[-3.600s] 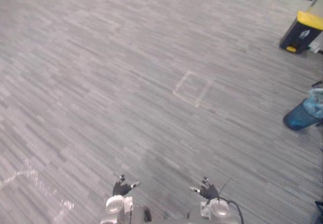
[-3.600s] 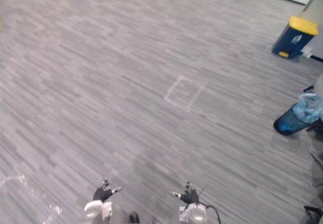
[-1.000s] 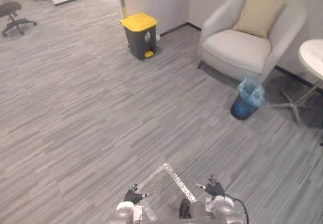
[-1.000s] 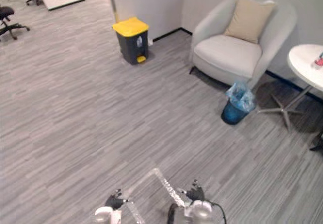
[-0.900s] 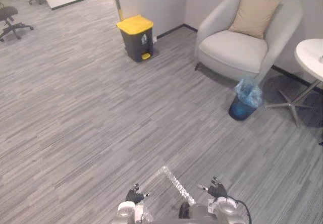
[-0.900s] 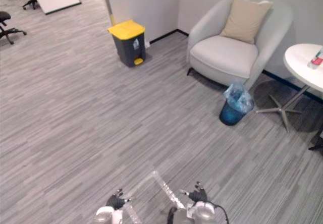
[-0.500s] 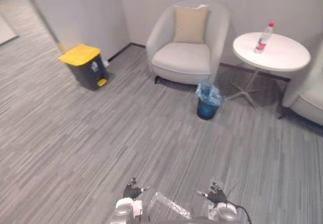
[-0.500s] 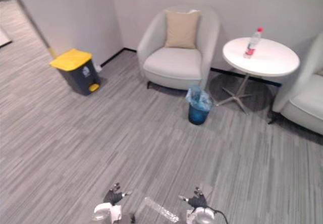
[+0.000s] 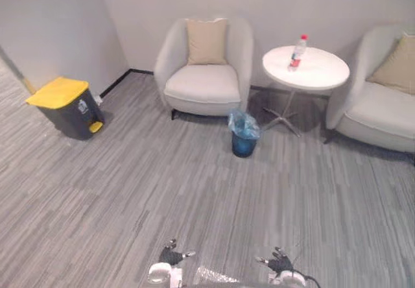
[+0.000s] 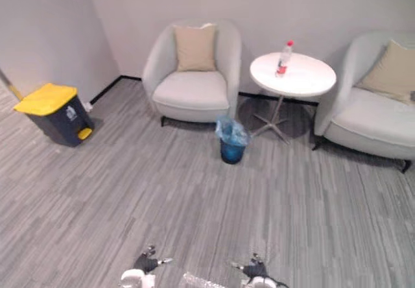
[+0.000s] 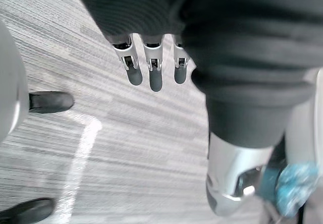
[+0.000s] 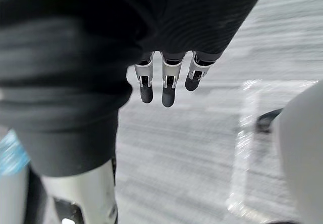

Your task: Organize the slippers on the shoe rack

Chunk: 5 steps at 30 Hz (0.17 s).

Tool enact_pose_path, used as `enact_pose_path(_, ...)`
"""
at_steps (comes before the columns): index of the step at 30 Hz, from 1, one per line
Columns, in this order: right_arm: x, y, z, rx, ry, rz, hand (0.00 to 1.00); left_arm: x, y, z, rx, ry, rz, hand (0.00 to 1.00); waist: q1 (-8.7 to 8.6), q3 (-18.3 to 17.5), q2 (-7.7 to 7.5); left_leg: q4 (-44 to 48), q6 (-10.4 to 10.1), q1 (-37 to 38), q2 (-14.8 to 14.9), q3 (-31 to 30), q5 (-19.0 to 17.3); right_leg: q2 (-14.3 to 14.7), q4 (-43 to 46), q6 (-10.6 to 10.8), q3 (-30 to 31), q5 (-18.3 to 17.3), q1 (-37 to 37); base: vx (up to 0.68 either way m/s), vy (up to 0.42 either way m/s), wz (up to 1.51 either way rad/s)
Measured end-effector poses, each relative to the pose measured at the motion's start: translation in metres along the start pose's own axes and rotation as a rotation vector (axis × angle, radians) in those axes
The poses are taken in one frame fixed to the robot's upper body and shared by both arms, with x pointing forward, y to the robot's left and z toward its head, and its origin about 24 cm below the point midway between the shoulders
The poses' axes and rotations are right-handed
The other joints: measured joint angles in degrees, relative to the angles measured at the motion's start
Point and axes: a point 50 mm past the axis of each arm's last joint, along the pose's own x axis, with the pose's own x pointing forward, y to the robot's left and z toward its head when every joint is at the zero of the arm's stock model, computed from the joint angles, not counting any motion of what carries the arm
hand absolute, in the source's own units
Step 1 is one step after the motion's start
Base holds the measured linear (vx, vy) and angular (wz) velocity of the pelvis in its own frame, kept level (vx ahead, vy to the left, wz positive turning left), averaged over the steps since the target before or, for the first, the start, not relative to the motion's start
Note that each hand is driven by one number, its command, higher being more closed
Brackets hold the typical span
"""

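Note:
My left hand [image 9: 170, 257] and my right hand [image 9: 279, 262] hang low at the near edge of the head views, over grey striped floor. Both are open and hold nothing. In the left wrist view the left hand's fingers [image 11: 150, 72] hang straight above the bare floor. The right wrist view has the right hand's fingers [image 12: 166, 85] straight too, with floor beneath them.
Ahead stand a pale armchair [image 9: 206, 74] with a beige cushion, a round white table [image 9: 306, 67] with a bottle [image 9: 297, 50], and a second armchair [image 9: 376, 100]. A small blue bin [image 9: 244, 134] sits between them. A dark bin with a yellow lid [image 9: 65, 106] is at the left wall.
The whole picture has swung: the camera turned from open floor to the seating corner, bringing the table and second armchair into view. Both hands keep their low, open pose.

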Motion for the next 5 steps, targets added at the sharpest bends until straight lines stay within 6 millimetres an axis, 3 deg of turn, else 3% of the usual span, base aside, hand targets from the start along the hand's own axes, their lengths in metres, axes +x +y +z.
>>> enact_pose_path(1,0.0001,-0.0013,-0.0001,-0.004,0.0,-0.009,0.0,0.0002,0.0022,0.0,0.004,0.001,0.005,0.0,0.01,-0.1,-0.11,0.5,0.0,-0.5,0.4,0.4,-0.5,0.3,-1.3,-0.5,-2.8,1.1,-0.1,-0.07,-0.103,-0.62)
enact_pose_path(5,0.0,-0.0034,-0.0011,0.027,0.006,-0.033,0.0,0.0008,0.0074,0.0005,0.034,0.0,0.008,0.0,-0.54,0.2,-1.69,1.2,-0.1,-0.8,-0.3,0.3,-0.6,-0.3,-3.0,-0.8,-2.5,1.5,0.1,-0.06,-0.02,-0.19)
